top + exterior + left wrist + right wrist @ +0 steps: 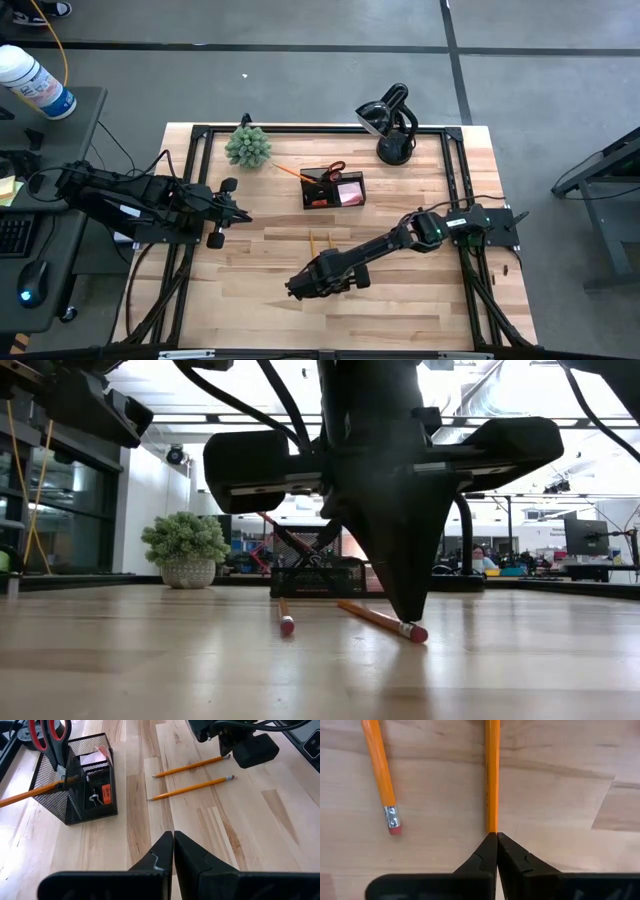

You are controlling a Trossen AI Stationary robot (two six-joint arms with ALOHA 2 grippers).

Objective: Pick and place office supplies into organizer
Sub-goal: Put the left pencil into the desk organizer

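Observation:
Two yellow-orange pencils lie flat on the wooden table, side by side. My right gripper is shut and stands over one pencil near its eraser end. The second pencil lies free beside it. The black mesh organizer stands toward the far edge. It holds red-handled scissors, a pink sticky-note pad and one slanting pencil. My left gripper is shut, raised over the table's left part, and touches nothing. My right gripper's shut fingertips meet the pencil from above, close to its eraser end. The fingers line up along the pencil's length. No part of the pencil shows between them. The pencil lies flat on the table.
A small green spiky plant in a pot and a black desk lamp stand near the far edge, on either side of the organizer. A black frame runs around the tabletop. Bare wood shows near the front edge.

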